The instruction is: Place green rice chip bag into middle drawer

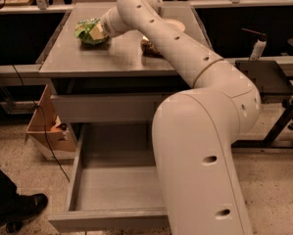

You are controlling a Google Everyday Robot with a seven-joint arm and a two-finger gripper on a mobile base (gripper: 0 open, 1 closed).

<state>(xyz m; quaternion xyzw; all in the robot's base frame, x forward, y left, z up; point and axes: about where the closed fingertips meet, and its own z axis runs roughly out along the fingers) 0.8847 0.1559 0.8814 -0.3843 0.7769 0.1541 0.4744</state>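
gripper (99, 32) at green rice chip bag (85, 31)

Bright green rice chip bag (86, 31) with pale patches, far left on grey table (111, 58); cream gripper (98, 32) against it; grey middle drawer (111, 186) near.

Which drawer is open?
The middle drawer, pulled out low toward the camera. The top drawer above it is shut flush. The gripper is up on the cabinet top, at the green bag.
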